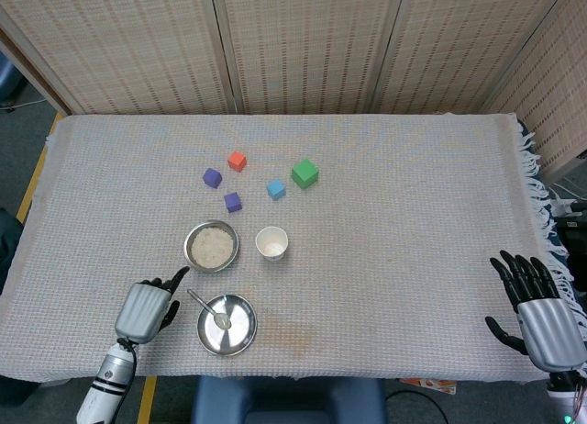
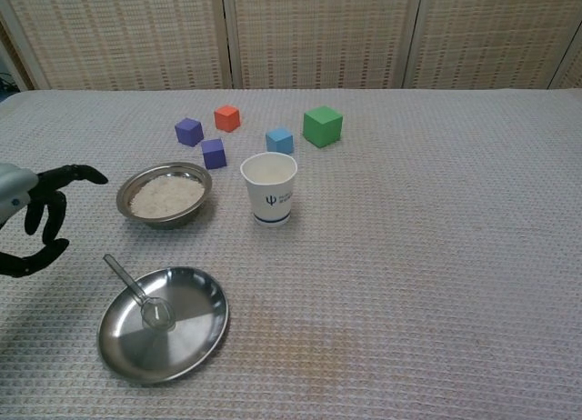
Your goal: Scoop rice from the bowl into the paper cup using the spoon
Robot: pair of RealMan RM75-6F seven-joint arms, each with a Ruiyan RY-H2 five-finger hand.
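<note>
Nearest the robot, the spoon [image 2: 138, 295] is seen lying just released in the empty metal dish [image 2: 195, 343], its bowl resting inside and its handle pointing out toward 10 o'clock over the rim, while the left hand [image 1: 145, 308] is held just beside the dish at 9 o'clock with fingers spread and nothing gripped. The right hand [image 1: 541, 314] is placed well apart at 3 o'clock near the table edge, fingers likewise apart and empty. Further out, the bowl [image 2: 166, 195] of rice is found at 12 o'clock from the dish, with the paper cup [image 2: 269, 189] just beside it at 3 o'clock, and coloured blocks [image 2: 323, 126] are scattered beyond both.

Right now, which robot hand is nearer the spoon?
Left. The left robot hand is open just beside the spoon, not touching it; the right robot hand is at the right table edge.
</note>
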